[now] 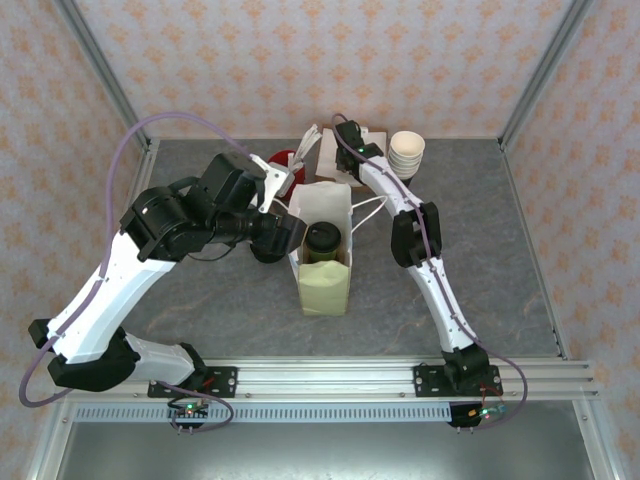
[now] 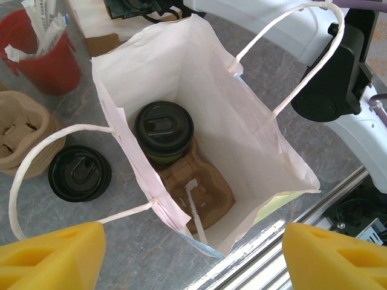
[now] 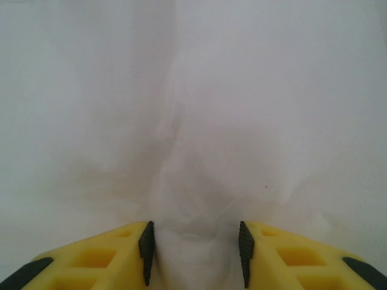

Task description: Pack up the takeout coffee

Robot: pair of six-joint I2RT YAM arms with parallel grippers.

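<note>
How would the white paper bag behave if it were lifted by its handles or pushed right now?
The white paper bag probably flexes: its thin walls are creased. The takeout coffee sits at one end, so a lift may tilt it that way. Standing tall and narrow, it could tip if pushed high.

We see white shells and black joints on the left arm (image 1: 100,290) and right arm (image 1: 443,300), each trailing a purple cable (image 1: 180,114). Our jaws carry yellow fingers (image 3: 103,260) faced with ribbed black pads (image 3: 147,251).
</note>
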